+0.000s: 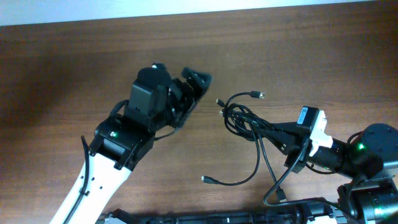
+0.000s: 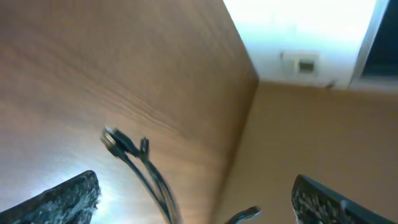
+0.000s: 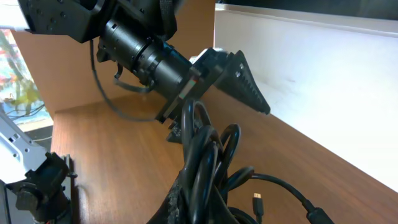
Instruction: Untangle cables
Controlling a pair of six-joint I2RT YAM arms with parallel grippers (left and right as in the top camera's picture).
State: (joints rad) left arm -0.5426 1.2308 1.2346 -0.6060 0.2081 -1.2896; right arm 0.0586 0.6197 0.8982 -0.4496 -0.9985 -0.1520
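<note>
On the left half of the wooden table, the left arm reaches in diagonally. Its left gripper stands released and empty, fingers spread wide, just short of the cables. The cables lie right of centre as a knotted bunch of black loops. A far plug pokes out toward the wall, and a long loose strand curls toward the near side, ending in a near plug. Further right, the right gripper is clenched on the bunch's right-hand strands.

The risk, as I judge it: if the left claw closes on several loops at once and pulls against the right one's hold, the knot would likely cinch rather than open. A plug dragged through a loop could also snag.

There is plenty of bare wood to the left and centre. The far edge runs well behind the bunch, and the loose strand lies near the dark equipment along the front edge.
</note>
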